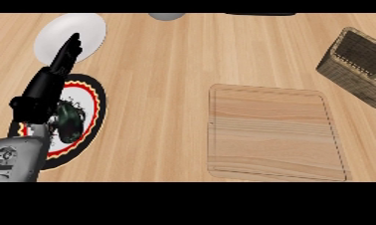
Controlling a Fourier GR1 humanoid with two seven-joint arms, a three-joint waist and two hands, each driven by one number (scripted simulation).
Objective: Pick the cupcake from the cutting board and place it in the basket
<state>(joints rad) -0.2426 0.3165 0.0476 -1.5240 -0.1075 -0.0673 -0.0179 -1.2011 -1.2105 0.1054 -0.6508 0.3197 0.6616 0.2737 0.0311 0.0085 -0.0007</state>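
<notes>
A wooden cutting board (272, 129) lies flat at the centre right, and nothing shows on its surface. A brown woven basket (334, 72) stands at the right edge, partly cut off by the view. No cupcake shows anywhere. My left hand (44, 89) rises at the far left with its fingers straight and pointing up, holding nothing. It is far from both the board and the basket. My right hand is out of view.
A white plate (84, 32) sits at the upper left behind the left hand. Beneath that hand lies a black, red and yellow rimmed plate (92, 104) carrying a dark green object (71, 119). A grey round object (167, 16) peeks in at the top edge.
</notes>
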